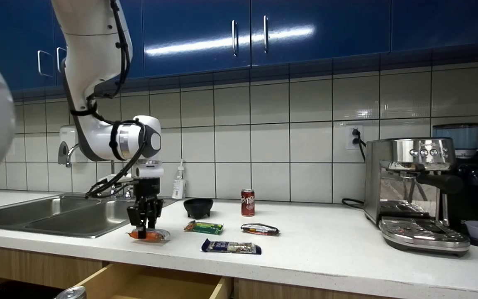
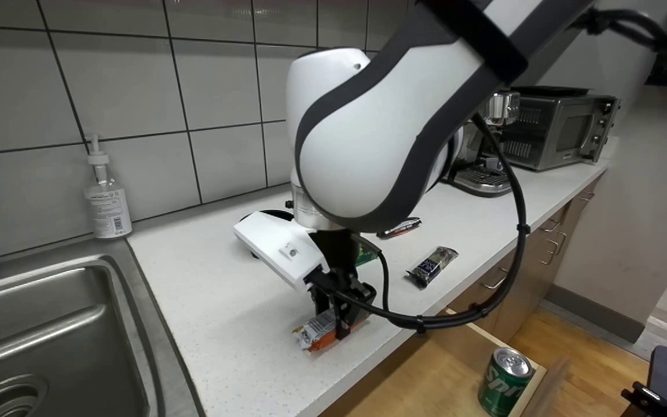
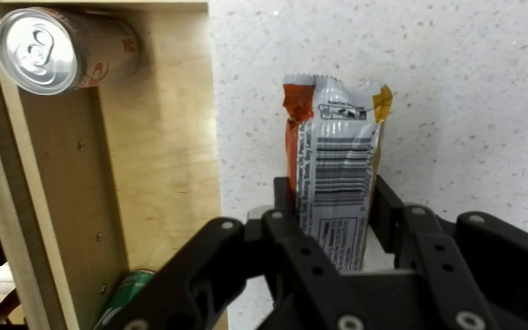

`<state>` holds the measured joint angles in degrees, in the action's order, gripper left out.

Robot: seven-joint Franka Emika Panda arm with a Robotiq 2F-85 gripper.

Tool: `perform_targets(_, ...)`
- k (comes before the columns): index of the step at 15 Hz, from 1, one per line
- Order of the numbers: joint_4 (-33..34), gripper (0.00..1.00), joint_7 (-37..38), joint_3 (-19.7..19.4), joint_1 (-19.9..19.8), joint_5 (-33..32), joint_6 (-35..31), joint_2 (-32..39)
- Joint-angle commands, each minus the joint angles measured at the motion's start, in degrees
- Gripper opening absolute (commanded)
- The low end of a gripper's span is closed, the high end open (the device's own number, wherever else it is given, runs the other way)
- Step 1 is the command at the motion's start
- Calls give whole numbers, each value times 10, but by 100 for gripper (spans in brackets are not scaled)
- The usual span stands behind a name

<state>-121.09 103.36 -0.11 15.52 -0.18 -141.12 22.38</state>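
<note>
Claw (image 3: 332,197) narrowed, gripping bar (image 3: 339,160) near front edge of table (image 1: 326,249). Open drawer (image 3: 167,160) below: green can (image 2: 502,385), brown can (image 3: 64,50).

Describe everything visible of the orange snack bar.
The orange snack bar has a crinkled, plastic-looking wrapper with a crimped end, orange and yellow edges, and a silvery-white back, barcode facing up. Roughly parallel to the front edge of the white countertop, near the open drawer, it is held at its long sides by the gripper; whether it touches the countertop is unclear.
</note>
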Motion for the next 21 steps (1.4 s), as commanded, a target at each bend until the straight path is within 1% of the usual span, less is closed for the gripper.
perform_targets(1,-66,19,10,5,-3,1,-9,-53)
perform_targets(6,-120,19,10,13,-6,4,-12,-83)
perform_targets(13,-169,19,14,29,-6,16,-24,-101)
perform_targets(21,-209,19,31,35,-6,27,-68,-101)
